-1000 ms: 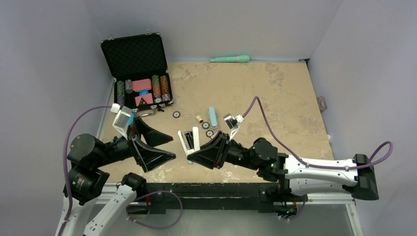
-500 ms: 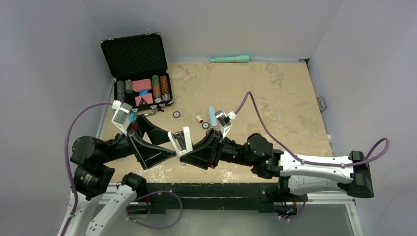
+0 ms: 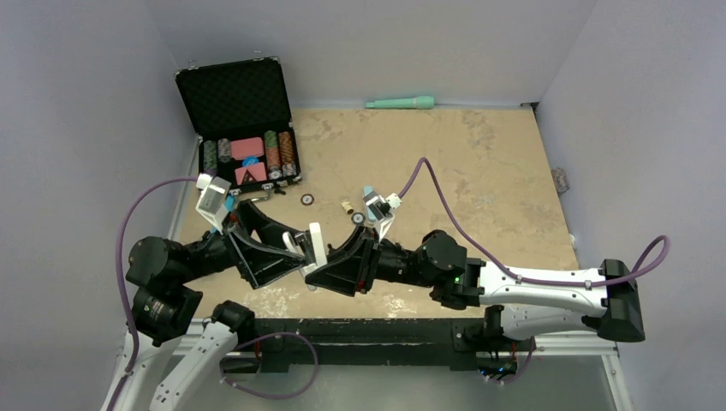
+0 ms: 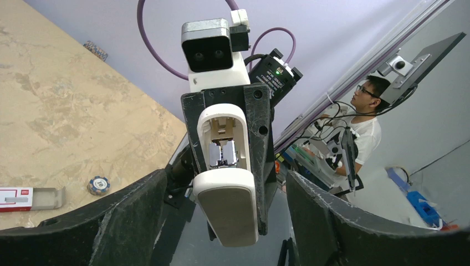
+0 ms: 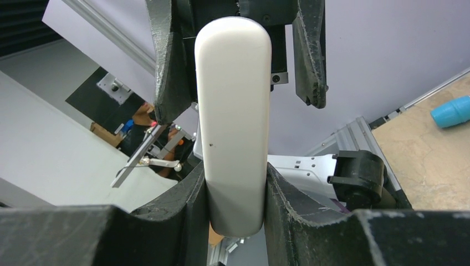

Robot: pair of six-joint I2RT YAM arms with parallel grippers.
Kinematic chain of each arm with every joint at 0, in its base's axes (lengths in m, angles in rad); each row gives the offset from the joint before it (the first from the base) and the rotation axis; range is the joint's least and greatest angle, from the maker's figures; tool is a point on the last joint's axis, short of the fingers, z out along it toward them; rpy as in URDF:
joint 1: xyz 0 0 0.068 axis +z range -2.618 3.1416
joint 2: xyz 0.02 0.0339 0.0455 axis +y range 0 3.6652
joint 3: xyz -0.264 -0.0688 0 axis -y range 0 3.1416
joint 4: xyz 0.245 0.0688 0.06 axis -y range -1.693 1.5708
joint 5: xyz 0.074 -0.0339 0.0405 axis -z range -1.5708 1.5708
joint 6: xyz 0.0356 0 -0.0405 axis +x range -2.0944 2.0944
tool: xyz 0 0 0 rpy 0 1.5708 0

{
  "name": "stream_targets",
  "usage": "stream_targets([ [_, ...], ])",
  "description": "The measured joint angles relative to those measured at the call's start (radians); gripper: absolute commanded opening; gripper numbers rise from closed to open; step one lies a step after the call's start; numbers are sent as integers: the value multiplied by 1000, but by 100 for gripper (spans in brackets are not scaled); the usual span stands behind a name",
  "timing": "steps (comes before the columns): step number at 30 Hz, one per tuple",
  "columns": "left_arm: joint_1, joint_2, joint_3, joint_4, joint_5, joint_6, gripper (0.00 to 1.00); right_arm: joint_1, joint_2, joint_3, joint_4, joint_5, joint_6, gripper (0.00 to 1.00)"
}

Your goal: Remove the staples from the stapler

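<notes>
Near six o'clock, just carried the stapler [image 3: 314,245] toward nine o'clock, squeezed in the right claw [image 5: 235,208]. Now sits inside the wide-open left claw [image 4: 221,185], ready for pulling staples [image 4: 223,155] out.

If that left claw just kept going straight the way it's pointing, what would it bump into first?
The white stapler, most likely. In the left wrist view it sits dead ahead between the open fingers of the left gripper, clamped by the right gripper. The exact gap is hard to judge.
</notes>
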Motion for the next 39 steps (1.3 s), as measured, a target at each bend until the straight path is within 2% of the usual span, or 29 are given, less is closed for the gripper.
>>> stream_targets([
  [8,0,-15,-9,-2,-27,-1,69,0,23,13,0,-13,0,0],
  [12,0,-18,-9,-11,-42,-1,52,0,35,14,-1,-14,-2,0],
  [15,0,-23,-9,-27,-52,8,35,0,41,15,-2,-14,-3,0],
  [18,0,-26,-9,-51,-64,4,12,0,43,16,-5,-15,-19,0],
  [19,0,-28,-9,-56,-68,8,1,0,43,17,-8,-15,-21,0],
  [23,0,-32,-7,-76,-77,11,0,0,46,18,-10,-16,-22,1],
  [24,0,-34,-6,-83,-81,13,0,0,48,18,-10,-16,-22,10],
  [27,0,-35,6,-124,-92,26,0,0,49,18,-16,-16,-22,57],
  [29,0,-35,19,-159,-101,47,0,0,49,18,-21,-12,-22,70],
  [32,0,-35,34,-229,-117,90,0,0,45,16,-26,4,-13,74],
  [39,0,-32,48,-421,-171,221,0,0,-73,-110,-104,97,36,73],
])
